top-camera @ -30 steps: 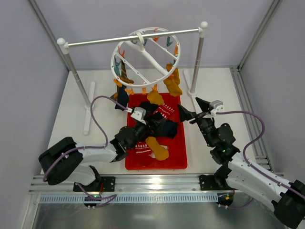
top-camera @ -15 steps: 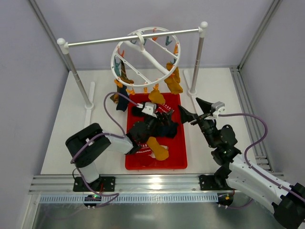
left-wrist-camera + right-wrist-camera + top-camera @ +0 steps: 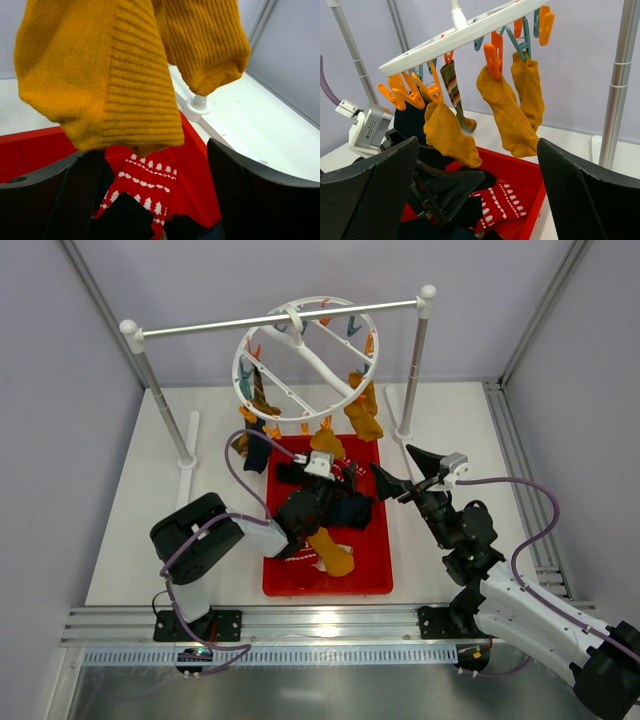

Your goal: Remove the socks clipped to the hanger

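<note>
Left gripper (image 3: 150, 160): jaws wide open, empty, just below a hanging mustard sock (image 3: 100, 75). Right gripper (image 3: 477, 146): wide open, empty, faced the hanger (image 3: 465, 30).

Mustard and dark socks (image 3: 363, 412) hang clipped to white hanger (image 3: 318, 362).
</note>
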